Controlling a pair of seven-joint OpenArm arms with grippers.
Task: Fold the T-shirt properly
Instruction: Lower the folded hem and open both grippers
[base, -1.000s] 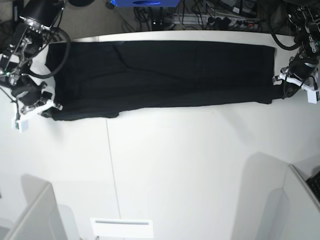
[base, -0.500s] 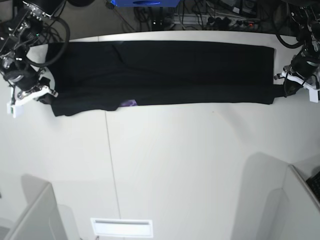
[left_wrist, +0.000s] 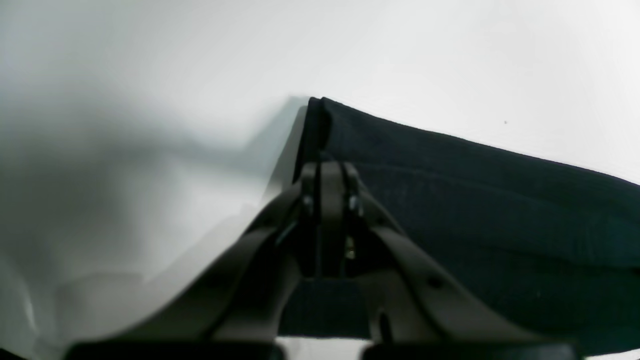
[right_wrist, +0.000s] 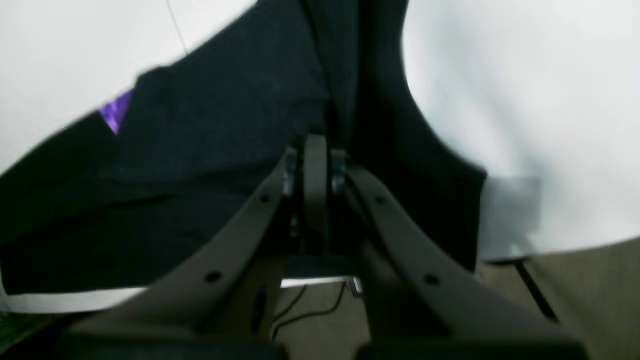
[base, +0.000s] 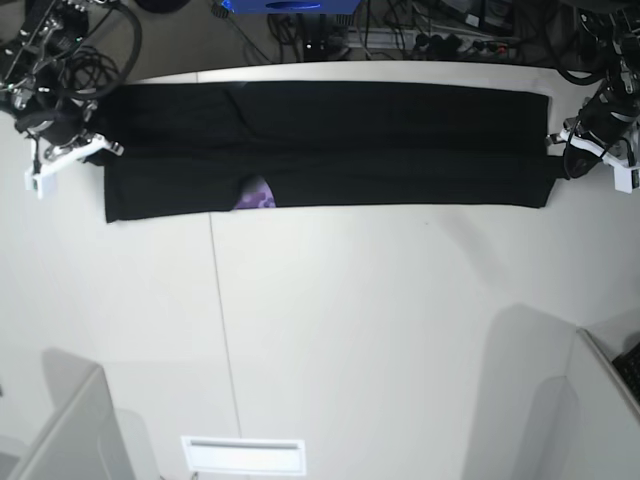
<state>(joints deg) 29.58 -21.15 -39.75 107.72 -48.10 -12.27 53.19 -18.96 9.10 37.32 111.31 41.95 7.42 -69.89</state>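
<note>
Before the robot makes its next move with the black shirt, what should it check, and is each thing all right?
- Left gripper closed: ok.
- Right gripper closed: ok.
- T-shirt lying on the white table: ok.
- Purple print fully covered: not ok, a patch shows.
- Cloth firmly pinched at both ends: cannot tell.
- Hidden layers free of creases: cannot tell.

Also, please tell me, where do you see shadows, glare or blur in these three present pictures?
Left wrist view: soft grey shadow on the white table beside the T-shirt; gripper parts near the lens out of focus. Right wrist view: blurred gripper parts low in front. Base view: pale sheen and faint shadows on the table.
</note>
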